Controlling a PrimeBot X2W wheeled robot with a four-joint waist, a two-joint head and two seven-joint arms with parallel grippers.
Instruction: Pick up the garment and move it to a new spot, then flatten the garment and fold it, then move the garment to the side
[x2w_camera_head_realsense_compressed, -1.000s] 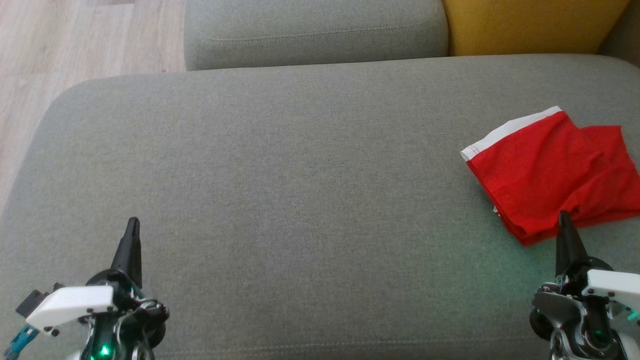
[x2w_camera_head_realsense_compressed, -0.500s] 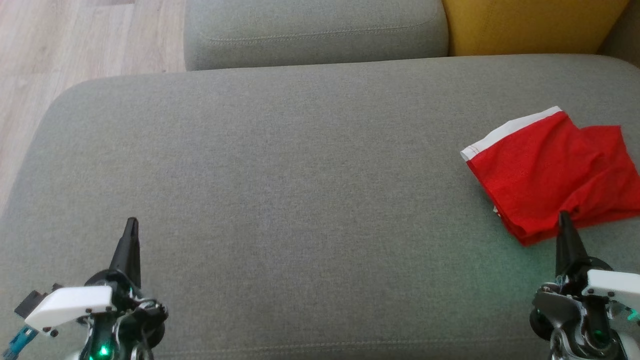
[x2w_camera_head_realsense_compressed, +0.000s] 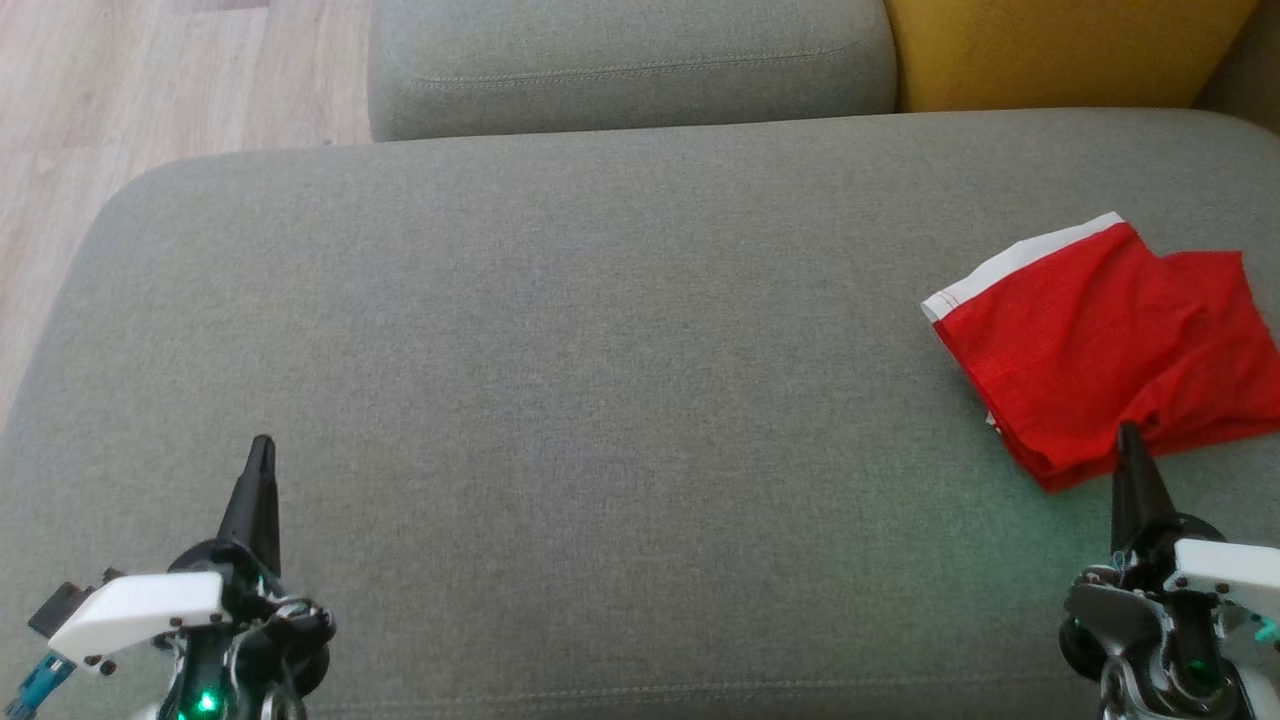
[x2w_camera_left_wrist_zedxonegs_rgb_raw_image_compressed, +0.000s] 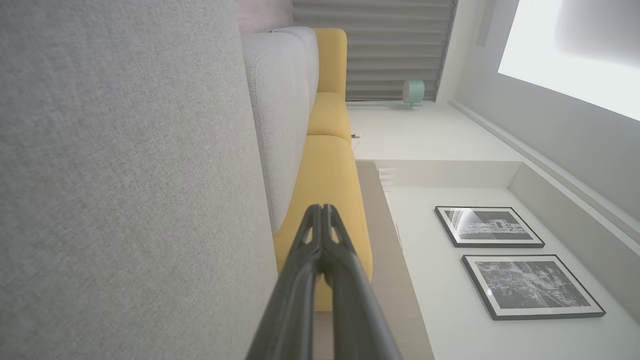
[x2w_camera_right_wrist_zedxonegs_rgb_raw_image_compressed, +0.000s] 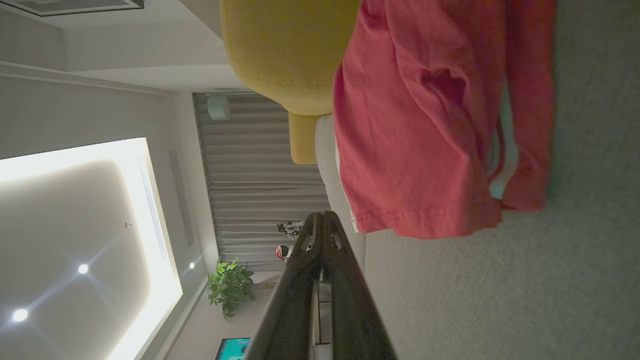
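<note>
Garment (x2w_camera_head_realsense_compressed: 1105, 350) on sofa cushion (x2w_camera_head_realsense_compressed: 560, 350): probably soft, light, limp (prone to slump); best pinched at white waistband (x2w_camera_head_realsense_compressed: 1010, 262). Closed tight, holding nothing: left claw (x2w_camera_head_realsense_compressed: 262, 442), right claw (x2w_camera_head_realsense_compressed: 1128, 432).

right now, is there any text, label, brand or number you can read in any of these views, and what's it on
No text can be read in any view.
red garment: no legible print; its white waistband looks plain.
framed pictures on the wall: black-and-white images, any lettering too small to tell.
teal screen at the bottom edge of the right wrist view: cut off and too small to read.
</note>
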